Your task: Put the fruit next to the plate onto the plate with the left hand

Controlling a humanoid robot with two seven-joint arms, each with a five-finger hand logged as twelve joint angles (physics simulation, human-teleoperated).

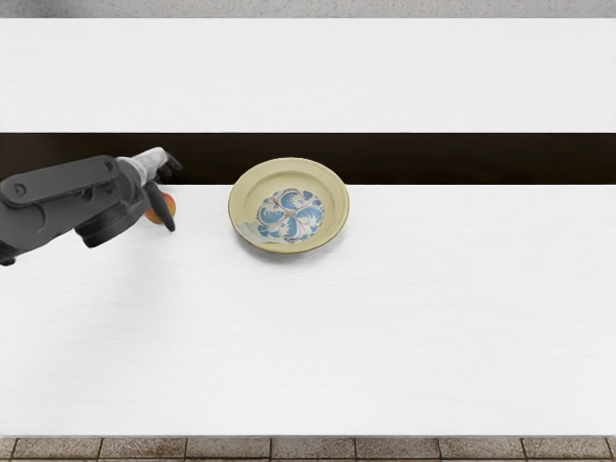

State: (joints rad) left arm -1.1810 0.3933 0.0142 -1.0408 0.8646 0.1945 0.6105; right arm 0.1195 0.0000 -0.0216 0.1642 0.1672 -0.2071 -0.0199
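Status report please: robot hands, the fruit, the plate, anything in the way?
Left robot hand at the fruit, grasp unclear. Right robot hand not in view. Fruit mostly hidden, left of plate, not on it. Nothing seen between them.

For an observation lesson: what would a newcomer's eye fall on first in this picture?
The pale yellow round plate with a blue floral centre sits near the middle of the white table. Just left of it, the robot's dark grey left hand covers part of a small orange fruit, which is not yet on the plate.
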